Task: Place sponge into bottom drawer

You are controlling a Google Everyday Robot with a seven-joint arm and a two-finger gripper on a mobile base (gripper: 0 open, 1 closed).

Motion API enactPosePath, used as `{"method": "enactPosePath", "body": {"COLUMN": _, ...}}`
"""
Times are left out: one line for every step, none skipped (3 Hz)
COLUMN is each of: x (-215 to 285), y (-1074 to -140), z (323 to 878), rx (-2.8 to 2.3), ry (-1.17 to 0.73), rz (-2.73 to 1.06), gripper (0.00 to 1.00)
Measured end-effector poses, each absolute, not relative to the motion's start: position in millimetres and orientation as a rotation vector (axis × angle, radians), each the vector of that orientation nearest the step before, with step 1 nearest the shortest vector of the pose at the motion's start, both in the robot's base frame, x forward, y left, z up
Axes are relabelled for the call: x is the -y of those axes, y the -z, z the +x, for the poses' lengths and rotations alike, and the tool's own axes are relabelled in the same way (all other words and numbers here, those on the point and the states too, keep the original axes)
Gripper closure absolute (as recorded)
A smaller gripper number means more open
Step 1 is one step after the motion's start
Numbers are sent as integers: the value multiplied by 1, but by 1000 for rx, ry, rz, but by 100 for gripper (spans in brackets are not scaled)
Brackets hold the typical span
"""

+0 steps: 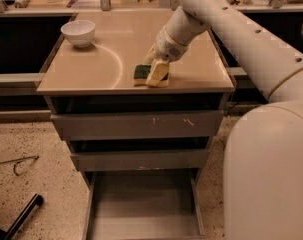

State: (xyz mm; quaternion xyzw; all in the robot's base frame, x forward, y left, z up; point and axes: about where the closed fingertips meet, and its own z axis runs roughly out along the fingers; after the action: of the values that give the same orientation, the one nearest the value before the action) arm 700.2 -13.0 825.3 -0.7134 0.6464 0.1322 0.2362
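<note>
So the gripper (pixel 156 70) is down near the front of the counter (pixel 91 69), fingers clamped on the sponge (pixel 142 74), bottom drawer (pixel 141 204) sitting open below.

text: none readable | gripper (pixel 157 70): at sponge (pixel 142 74), cabinet top (pixel 86 69), front edge
</note>
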Motion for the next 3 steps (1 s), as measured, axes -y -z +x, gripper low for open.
{"method": "enactPosePath", "body": {"x": 48, "y": -820, "z": 645, "rx": -1721, "ry": -329, "rz": -1915, "gripper": 100}}
{"method": "enactPosePath", "body": {"x": 48, "y": -820, "z": 645, "rx": -1721, "ry": -329, "rz": -1915, "gripper": 100}}
{"method": "enactPosePath", "body": {"x": 47, "y": -836, "z": 640, "rx": -1725, "ry": -313, "rz": -1916, "gripper": 100}}
